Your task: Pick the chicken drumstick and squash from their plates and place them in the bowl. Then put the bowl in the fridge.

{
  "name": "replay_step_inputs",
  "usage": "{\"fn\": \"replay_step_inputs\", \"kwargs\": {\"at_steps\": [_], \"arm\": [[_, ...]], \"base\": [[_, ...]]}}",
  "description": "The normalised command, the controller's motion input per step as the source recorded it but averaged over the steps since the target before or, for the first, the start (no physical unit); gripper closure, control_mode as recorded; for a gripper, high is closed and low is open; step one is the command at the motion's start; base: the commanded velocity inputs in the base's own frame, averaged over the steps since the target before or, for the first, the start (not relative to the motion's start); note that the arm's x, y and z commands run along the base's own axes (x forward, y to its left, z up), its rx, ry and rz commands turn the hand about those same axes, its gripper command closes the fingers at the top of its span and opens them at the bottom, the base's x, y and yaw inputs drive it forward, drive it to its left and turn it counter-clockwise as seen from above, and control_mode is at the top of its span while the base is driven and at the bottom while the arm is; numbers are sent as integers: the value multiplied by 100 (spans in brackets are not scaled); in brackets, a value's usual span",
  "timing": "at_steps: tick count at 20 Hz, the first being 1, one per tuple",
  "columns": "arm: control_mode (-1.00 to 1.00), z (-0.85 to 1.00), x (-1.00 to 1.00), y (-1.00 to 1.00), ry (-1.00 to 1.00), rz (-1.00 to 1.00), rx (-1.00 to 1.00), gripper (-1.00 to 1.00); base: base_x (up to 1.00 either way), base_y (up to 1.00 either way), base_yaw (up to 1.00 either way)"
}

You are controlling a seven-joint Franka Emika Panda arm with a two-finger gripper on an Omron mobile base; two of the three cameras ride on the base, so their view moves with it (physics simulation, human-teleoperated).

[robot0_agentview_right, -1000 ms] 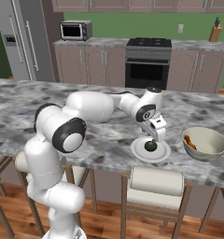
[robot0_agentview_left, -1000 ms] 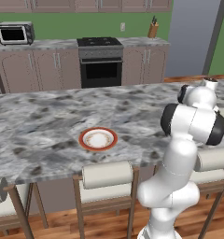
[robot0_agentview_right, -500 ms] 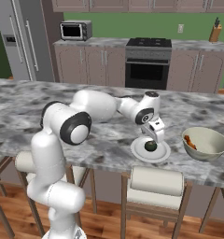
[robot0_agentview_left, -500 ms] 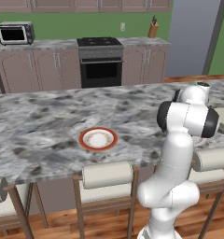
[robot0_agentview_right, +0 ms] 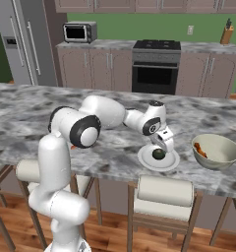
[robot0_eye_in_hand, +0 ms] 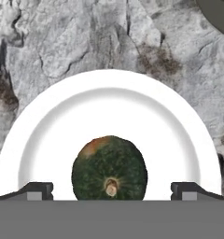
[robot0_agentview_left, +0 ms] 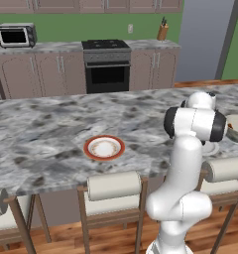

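Gripper spread wide, holding nothing, poised just above dark green squash, one fingertip to either side. Squash centred on plain white plate. Just beside that plate, cream bowl with brown drumstick inside, small and hard to make out, possibly leaning on the wall. Well apart on marble counter, red-rimmed plate. Two plates, one bowl. Grey fridge cut off at far left.

Grey marble counter, red-rimmed plate, white plate, bowl
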Motion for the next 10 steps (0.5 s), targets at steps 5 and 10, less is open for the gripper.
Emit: {"fn": "replay_step_inputs", "kwargs": {"at_steps": [5, 10], "arm": [[-100, -10, -10, -3, 4, 0, 0, -100], [-100, -4, -10, 0, 3, 0, 0, -100]], "base": [[0, 0, 0], [0, 0, 0]]}}
